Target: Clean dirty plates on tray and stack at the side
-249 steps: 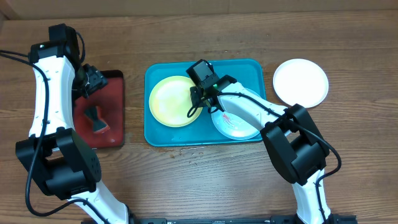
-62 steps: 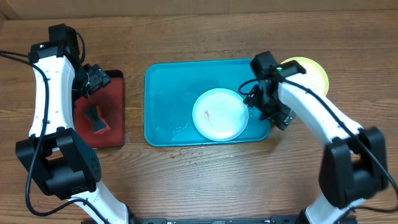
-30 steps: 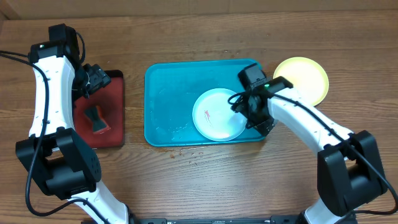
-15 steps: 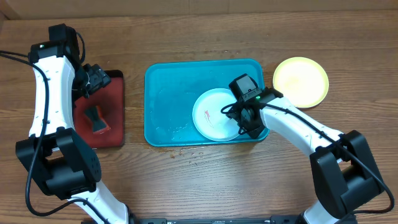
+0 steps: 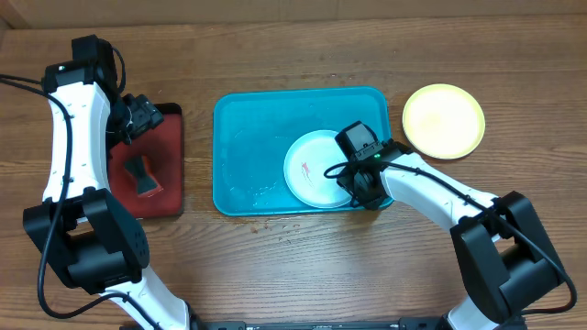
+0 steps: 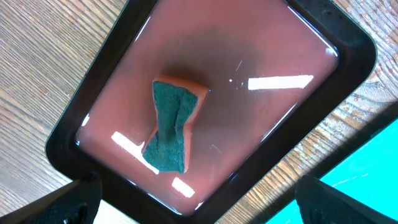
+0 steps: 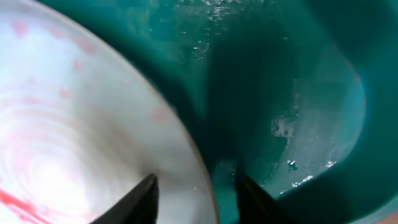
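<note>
While the teal tray (image 5: 240, 137) lies at the middle of the wooden worktop (image 5: 293, 266), only one of the plates rests inside it: the pale mint plate (image 5: 316, 170), set toward the tray's right half and near its front rim. A short red-orange streak marks the left part of this plate's face, and faint reddish traces show on it in the right wrist view. Droplets and a wet sheen cover the tray floor around it.

The right hand (image 5: 359, 183) is lowered at the right edge of the mint plate, inside the tray. Seen from the right wrist, its two fingers (image 7: 142, 198) stand apart astride the plate's rim, one over the plate's face and the other over the tray floor, with a strip of plate and a strip of tray visible between each finger and the rim. Nothing is pinched.

The yellow-green plate (image 5: 443, 120) sits on the worktop just beside the tray's right far corner, outside the tray. Another plate lies beneath it.

At the left, a smaller black-rimmed red tray (image 6: 87, 118) holds a sponge (image 6: 171, 134), green face up and orange beneath, pinched in at its waist. The left hand (image 5: 138, 117) hangs above this tray, its fingers spread wide and empty, clear of the sponge.
</note>
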`<move>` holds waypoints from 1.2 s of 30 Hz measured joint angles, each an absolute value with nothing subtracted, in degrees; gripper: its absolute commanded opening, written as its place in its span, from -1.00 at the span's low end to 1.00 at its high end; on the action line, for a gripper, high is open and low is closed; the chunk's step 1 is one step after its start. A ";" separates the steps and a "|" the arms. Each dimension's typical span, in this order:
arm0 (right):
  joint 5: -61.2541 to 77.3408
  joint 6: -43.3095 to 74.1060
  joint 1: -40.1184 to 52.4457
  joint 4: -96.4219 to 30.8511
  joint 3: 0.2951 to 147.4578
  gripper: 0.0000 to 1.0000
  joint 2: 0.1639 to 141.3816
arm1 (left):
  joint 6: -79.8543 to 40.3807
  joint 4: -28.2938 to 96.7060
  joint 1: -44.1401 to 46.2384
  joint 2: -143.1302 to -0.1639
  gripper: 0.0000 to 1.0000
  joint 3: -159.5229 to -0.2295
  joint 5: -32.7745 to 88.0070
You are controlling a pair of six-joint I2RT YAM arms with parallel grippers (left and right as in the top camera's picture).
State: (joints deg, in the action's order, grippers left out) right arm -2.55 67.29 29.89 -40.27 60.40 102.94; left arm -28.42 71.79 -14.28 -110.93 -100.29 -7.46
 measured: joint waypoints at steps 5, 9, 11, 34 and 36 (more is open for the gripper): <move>-3.33 66.46 29.89 -37.85 60.25 -0.46 102.94 | -28.40 71.79 -14.28 -110.93 1.00 -100.29 -7.46; -3.73 60.64 29.71 -31.35 60.20 -0.47 102.94 | -28.40 71.77 -14.28 -110.93 1.00 -100.29 -7.46; -3.90 56.97 29.56 -29.06 60.20 -0.57 102.94 | -28.40 71.79 -14.28 -110.93 1.00 -100.29 -7.44; -2.96 43.03 26.65 -25.91 60.20 -0.19 102.94 | -28.42 71.59 -14.28 -110.93 1.00 -100.29 -6.57; -2.96 43.86 26.65 -25.89 60.20 -0.28 102.94 | -28.42 71.57 -14.28 -110.93 1.00 -100.29 -5.48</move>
